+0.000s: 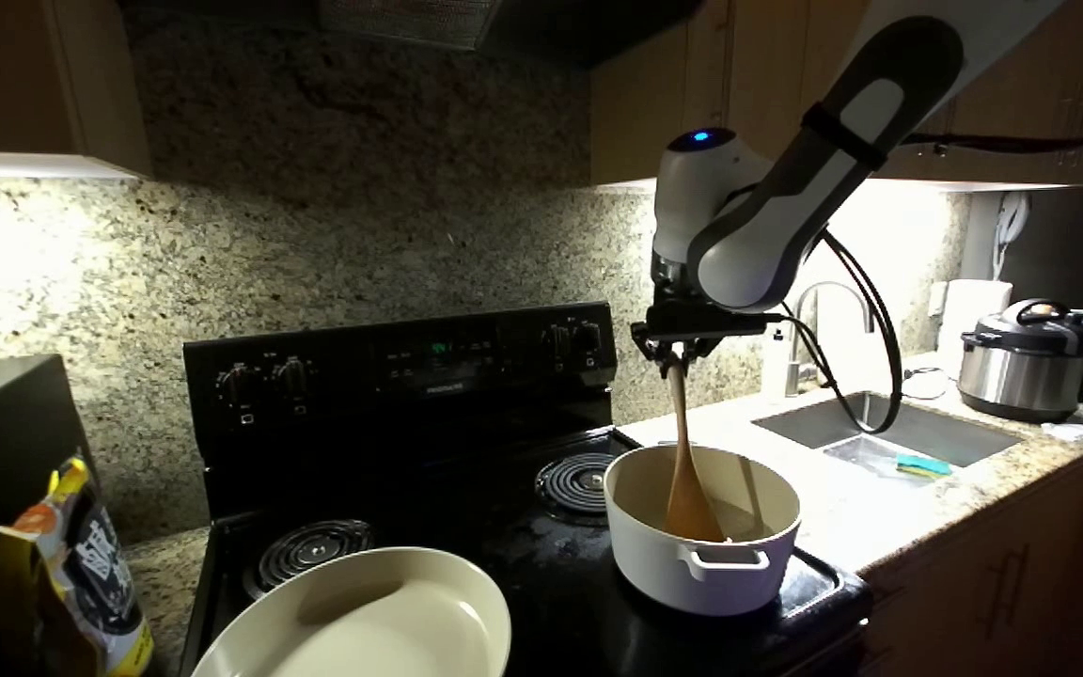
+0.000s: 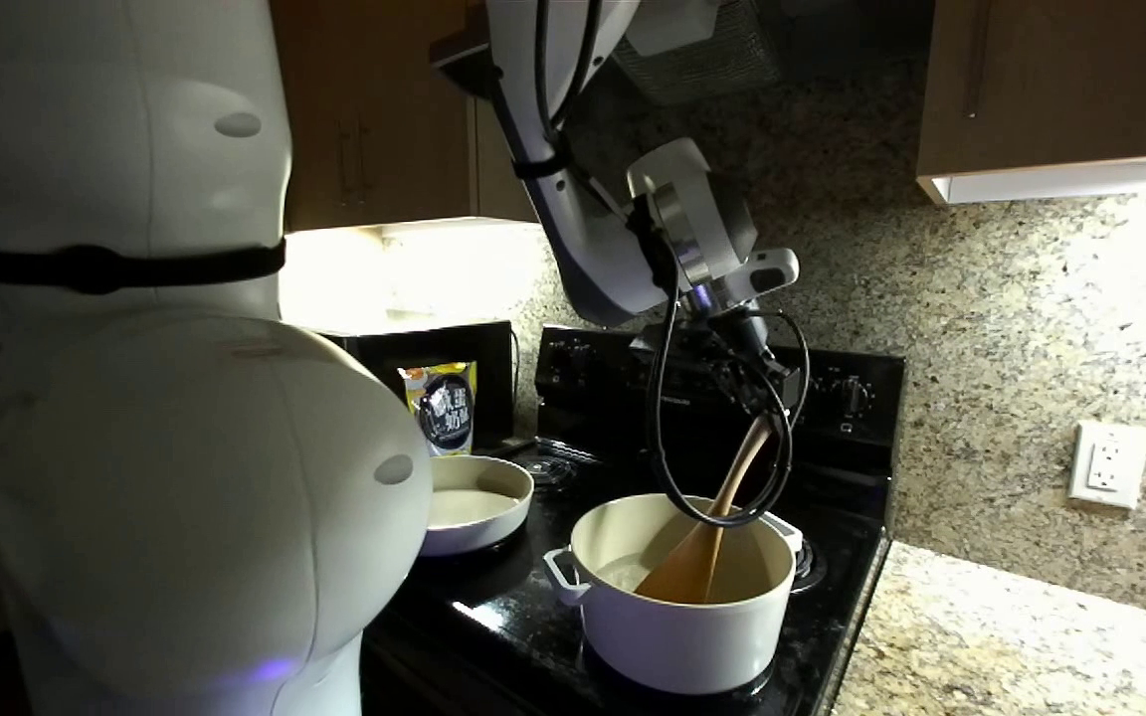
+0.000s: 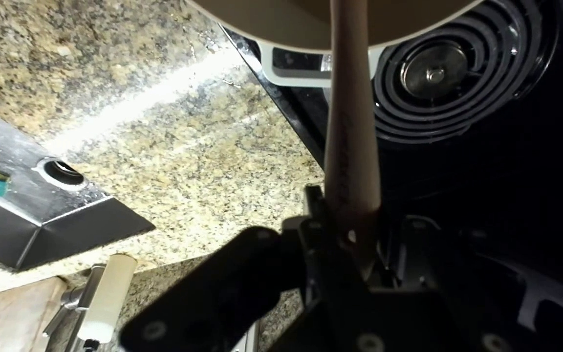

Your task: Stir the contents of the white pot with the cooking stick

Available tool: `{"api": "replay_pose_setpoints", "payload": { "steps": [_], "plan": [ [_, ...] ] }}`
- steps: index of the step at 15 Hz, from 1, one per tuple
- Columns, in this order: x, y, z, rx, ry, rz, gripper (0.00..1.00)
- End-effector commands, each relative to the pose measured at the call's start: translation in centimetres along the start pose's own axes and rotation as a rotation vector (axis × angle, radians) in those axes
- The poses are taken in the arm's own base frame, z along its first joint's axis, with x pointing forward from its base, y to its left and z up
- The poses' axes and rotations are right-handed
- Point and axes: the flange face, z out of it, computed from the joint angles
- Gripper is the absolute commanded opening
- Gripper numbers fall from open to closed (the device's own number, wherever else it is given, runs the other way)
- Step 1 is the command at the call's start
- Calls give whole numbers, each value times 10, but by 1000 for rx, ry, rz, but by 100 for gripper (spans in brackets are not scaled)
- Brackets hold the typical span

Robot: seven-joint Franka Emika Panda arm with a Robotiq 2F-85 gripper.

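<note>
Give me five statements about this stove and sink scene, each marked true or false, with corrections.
1. The broad end of the cooking stick is inside the white pot. True.
2. The jaws stand open, holding nothing. False: they are closed on the cooking stick.
3. A sponge lies in the sink. True.
4. The white pot sits in the sink. False: it stands on the stove.
5. A shallow pan is also on the stove. True.
</note>
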Motion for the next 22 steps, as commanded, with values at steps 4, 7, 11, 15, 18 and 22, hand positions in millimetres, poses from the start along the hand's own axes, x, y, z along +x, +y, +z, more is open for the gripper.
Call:
{"api": "replay_pose_setpoints", "payload": {
  "steps": [4, 7, 11, 15, 18, 22],
  "plan": [
    [32, -8, -9, -1, 23, 56, 7],
    [46, 5, -6, -13, 25, 91, 7],
    [42, 20, 2, -40, 24, 98, 7],
    [26, 20, 5, -46, 18, 58, 7],
    [13, 7, 5, -40, 7, 14, 7],
    [2, -20, -1, -46, 21, -65, 7]
  ]
}}
